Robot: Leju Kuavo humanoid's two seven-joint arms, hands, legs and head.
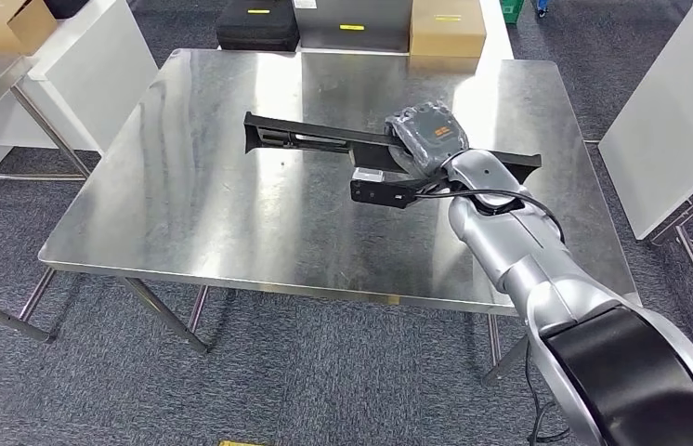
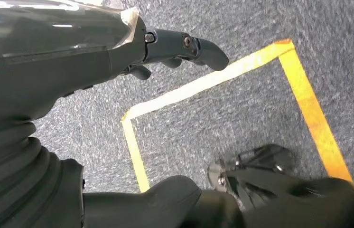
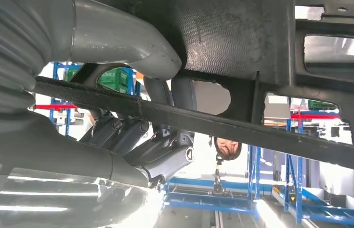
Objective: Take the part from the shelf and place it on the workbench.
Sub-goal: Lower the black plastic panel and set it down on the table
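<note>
- The left robot hand [image 2: 175,47] is hanging over grey carpet with yellow floor tape [image 2: 222,78], its fingers apart and holding nothing, well away from the bench [image 1: 185,223].
- The long black part [image 1: 315,139] is lying over the bench's centre, its long axis running from nine o'clock to three o'clock.
- The right robot hand [image 1: 426,135] is gripping the part near its three o'clock end, fingers [image 3: 137,135] wrapping a bar; so release falls to this nearer arm, once the part is resting flat.
</note>
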